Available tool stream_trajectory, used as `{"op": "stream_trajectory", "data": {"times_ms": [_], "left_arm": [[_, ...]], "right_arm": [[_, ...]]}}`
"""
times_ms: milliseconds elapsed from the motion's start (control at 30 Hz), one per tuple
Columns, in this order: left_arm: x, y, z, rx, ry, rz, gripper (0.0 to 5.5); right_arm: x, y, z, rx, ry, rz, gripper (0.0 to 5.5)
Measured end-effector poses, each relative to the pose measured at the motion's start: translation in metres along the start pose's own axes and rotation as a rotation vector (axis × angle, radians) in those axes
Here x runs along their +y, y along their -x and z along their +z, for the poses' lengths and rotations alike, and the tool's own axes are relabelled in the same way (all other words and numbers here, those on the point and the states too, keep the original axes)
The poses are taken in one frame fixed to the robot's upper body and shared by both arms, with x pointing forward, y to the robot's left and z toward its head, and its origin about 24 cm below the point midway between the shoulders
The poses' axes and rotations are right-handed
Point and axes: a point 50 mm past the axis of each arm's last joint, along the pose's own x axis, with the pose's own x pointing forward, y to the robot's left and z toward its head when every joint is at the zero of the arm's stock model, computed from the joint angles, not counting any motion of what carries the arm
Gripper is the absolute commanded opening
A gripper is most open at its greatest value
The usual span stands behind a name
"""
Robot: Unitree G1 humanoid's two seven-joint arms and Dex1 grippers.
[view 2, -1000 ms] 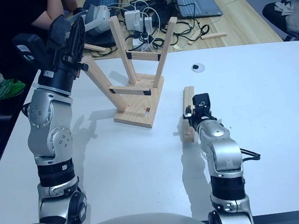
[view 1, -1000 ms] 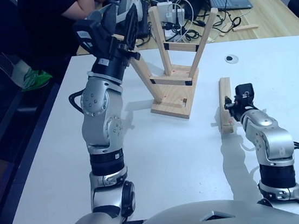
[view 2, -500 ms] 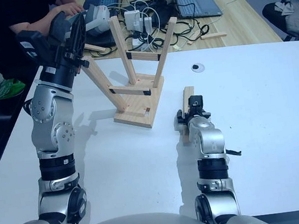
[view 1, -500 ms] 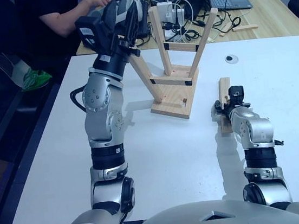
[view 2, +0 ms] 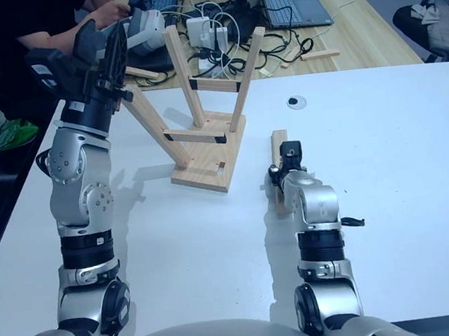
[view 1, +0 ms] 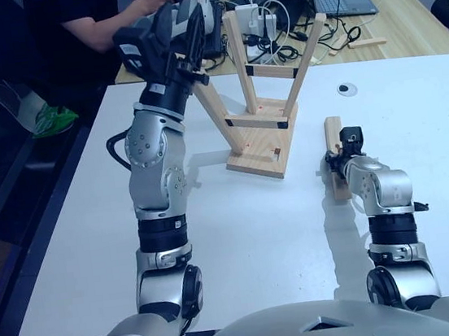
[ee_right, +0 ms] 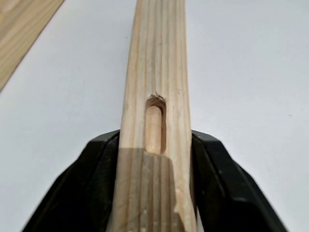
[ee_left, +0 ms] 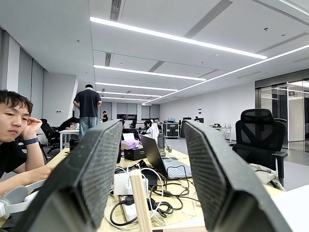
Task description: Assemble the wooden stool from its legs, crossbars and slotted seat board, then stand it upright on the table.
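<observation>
Left gripper (view 1: 184,33) raised over the far left part of the table (view 1: 414,112), fingers (ee_left: 91,174) part open. Upper end of one stool leg (ee_left: 140,203) shows beyond them. The left wrist view gives clear air between that leg and the fingers.

Right gripper (view 2: 281,171) low on the table, right of the stool, pinching the loose leg (view 1: 336,154). That leg lies flat, its long axis running away from the robot. The right wrist view has a black finger (ee_right: 96,179) pressed to each long side of the wood.

Count:
- Seat board (view 1: 256,160): one, lying flat on the table, underside up, a small slot showing near its right corner.
- Legs standing in the seat board: three, all leaning. The left one is below the left gripper, one is in the middle toward the back, and one is on the right.
- Loose legs: one, the one in the right gripper.
- Crossbars seen: two. The lower crossbar (view 1: 258,119) sits just above the seat, and the upper crossbar (view 1: 274,69) joins the middle and right legs. Dark bands mark their ends.
- Small round disc (view 1: 347,87): one, on the table beyond the loose leg.

Views compared: the head views give the whole layout, with the stool and loose leg near each other but apart. The right wrist view adds an oblong slot (ee_right: 154,128) cut in the loose leg's upper face, just ahead of the fingers, and a corner of the seat board at its edge.
</observation>
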Motion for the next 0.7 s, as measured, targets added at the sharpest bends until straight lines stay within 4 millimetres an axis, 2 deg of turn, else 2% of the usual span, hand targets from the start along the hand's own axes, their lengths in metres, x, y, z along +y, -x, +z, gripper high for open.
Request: {"op": "stream_trajectory", "data": {"times_ms": [167, 333, 400, 433, 500, 600, 633, 667, 700], "left_arm": [[0.007, -0.004, 0.004, -0.012, -0.018, 0.013, 2.37], [0.015, -0.004, 0.008, -0.015, -0.037, 0.028, 2.37], [0.017, -0.006, 0.011, -0.024, -0.046, 0.029, 2.37], [0.021, -0.009, 0.017, -0.032, -0.062, 0.026, 2.37], [0.026, -0.015, 0.029, -0.059, -0.071, 0.019, 2.37], [0.028, -0.026, 0.047, -0.055, 0.039, -0.058, 2.37], [0.022, -0.032, 0.057, -0.032, 0.138, -0.147, 2.37], [0.018, -0.034, 0.06, -0.025, 0.175, -0.188, 2.37], [0.005, -0.035, 0.066, 0.013, 0.254, -0.304, 2.37]], "right_arm": [[0.0, -0.001, 0.0, -0.009, -0.06, -0.012, 2.04], [-0.002, 0.002, 0.009, -0.19, -0.274, -0.004, 2.04], [-0.009, 0.016, 0.033, -0.397, -0.313, -0.009, 2.04], [-0.014, 0.032, 0.054, -0.577, -0.337, 0.002, 2.04], [-0.014, 0.056, 0.084, -0.796, -0.367, 0.061, 2.04], [-0.016, 0.093, 0.127, -1.016, -0.411, 0.268, 2.04], [-0.014, 0.111, 0.147, -1.084, -0.405, 0.422, 2.03], [-0.013, 0.118, 0.154, -1.107, -0.399, 0.481, 2.03], [-0.009, 0.129, 0.164, -1.123, -0.376, 0.612, 2.03]]}}
